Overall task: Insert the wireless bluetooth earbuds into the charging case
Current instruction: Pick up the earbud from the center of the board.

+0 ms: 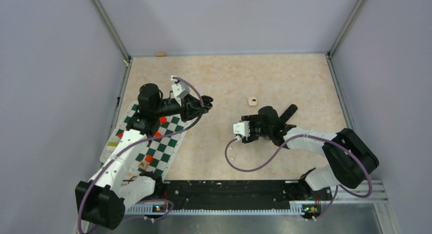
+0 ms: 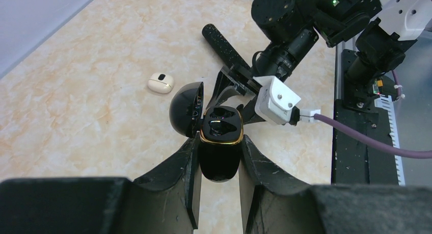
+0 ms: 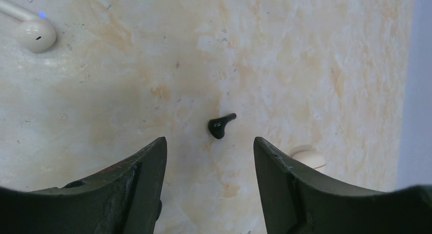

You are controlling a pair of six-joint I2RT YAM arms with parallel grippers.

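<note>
No legible text, brand, number or sign in any view. Charging case (image 2: 219, 152): faint pale marks on the inner edge of its open lid, too small to read.
</note>
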